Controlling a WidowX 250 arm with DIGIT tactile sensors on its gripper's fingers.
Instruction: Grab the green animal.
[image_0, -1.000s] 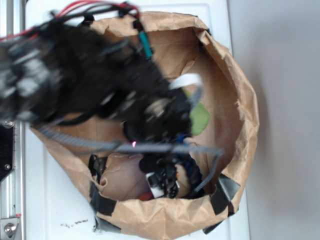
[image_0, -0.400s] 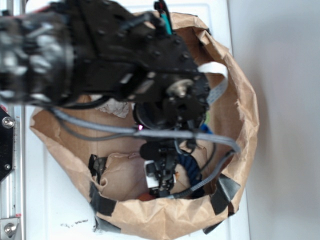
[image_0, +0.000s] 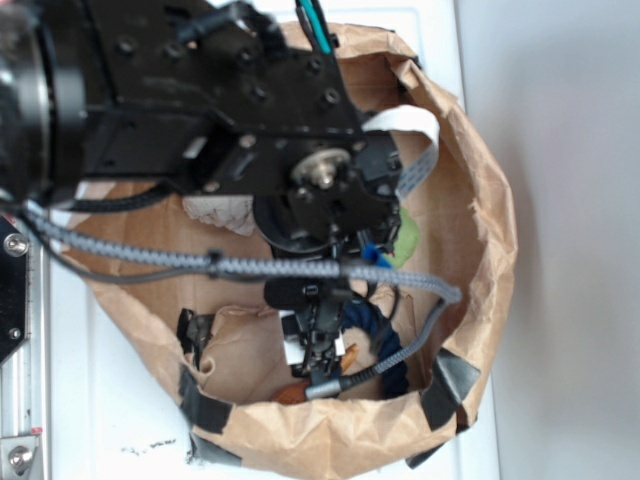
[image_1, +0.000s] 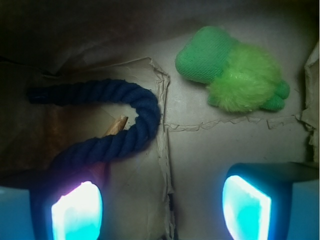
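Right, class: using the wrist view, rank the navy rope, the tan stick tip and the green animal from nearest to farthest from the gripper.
1. The navy rope, left of centre, curving just above the left finger of the open gripper.
2. The tan stick tip, tucked inside the rope's bend, slightly farther up.
3. The green animal, upper right, clearly farthest.

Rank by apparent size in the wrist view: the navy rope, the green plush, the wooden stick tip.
1. Navy rope: its curve spans about half the frame's width.
2. Green plush: compact, though its area may rival the rope's.
3. Wooden stick tip: only a sliver shows beside the rope.
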